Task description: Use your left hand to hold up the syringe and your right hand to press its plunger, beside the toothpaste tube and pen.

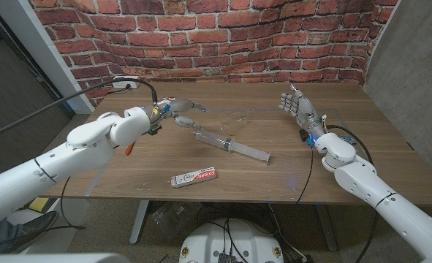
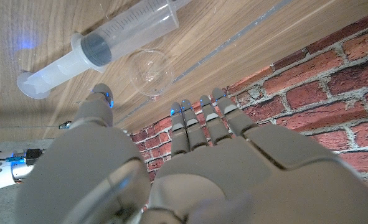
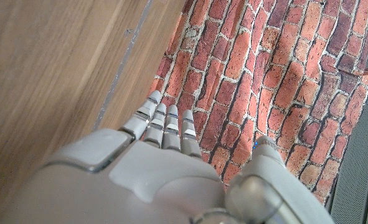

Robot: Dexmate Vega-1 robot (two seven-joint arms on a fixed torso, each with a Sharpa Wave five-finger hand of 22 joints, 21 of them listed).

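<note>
Syringe (image 1: 232, 145): lies flat on table (image 1: 347, 175), mid-table; long axis diagonal, barrel end toward the robot's left and far side, plunger end toward the right and near side.
L hand (image 1: 177, 109): just beyond syringe's barrel end, above table, fingers spread, holding nothing. Nearer of the two; judged first mover, w/ a short reach down-and-right onto barrel.
R hand (image 1: 297, 104): well apart from syringe, off its plunger side, raised, fingers extended and close together, empty.
Toothpaste tube (image 1: 194, 177): near syringe, on robot's side of it, not touching.
Pen: orange tip (image 1: 130, 148) under L forearm; poss. the pen, can't tell.
</note>
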